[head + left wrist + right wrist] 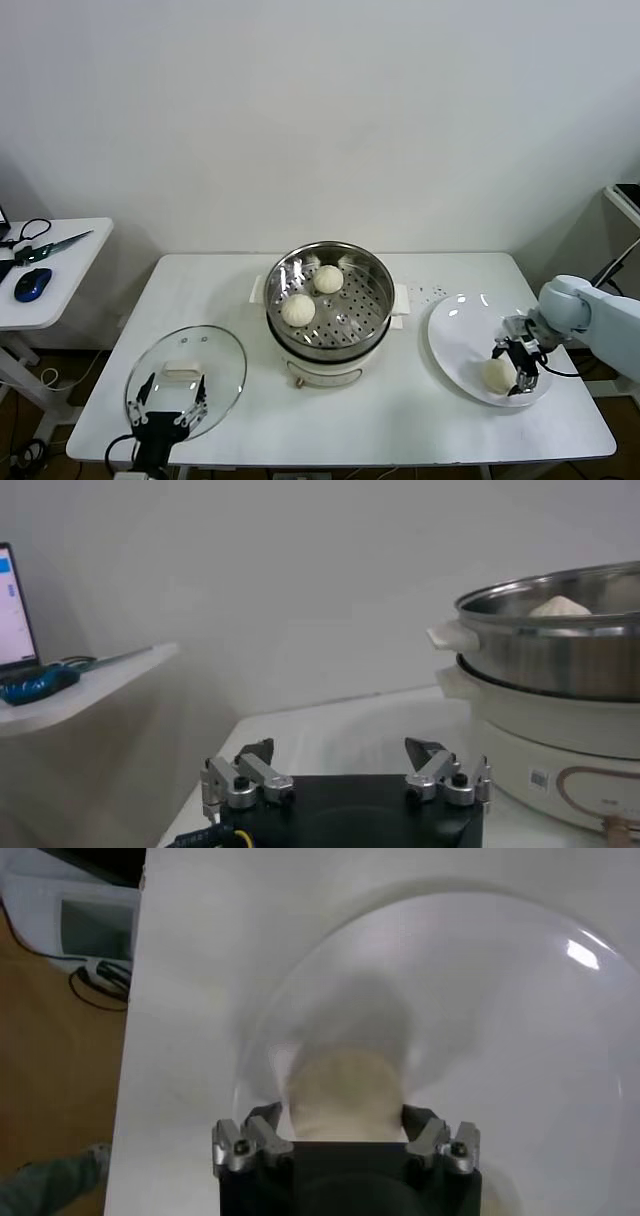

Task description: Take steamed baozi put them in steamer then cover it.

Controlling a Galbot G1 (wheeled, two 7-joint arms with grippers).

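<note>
The steamer stands mid-table with two baozi on its perforated tray. One baozi lies on the white plate at the right; a fourth is partly in view beside it. My right gripper is down on the plate, and its open jaws flank that baozi in the right wrist view. The glass cover lies flat at the front left. My left gripper hovers open and empty over its near edge. The left wrist view shows the gripper and the steamer beyond.
A small white side table at the far left carries a blue mouse and scissors. The steamer's white base has side handles. The plate sits near the table's right edge.
</note>
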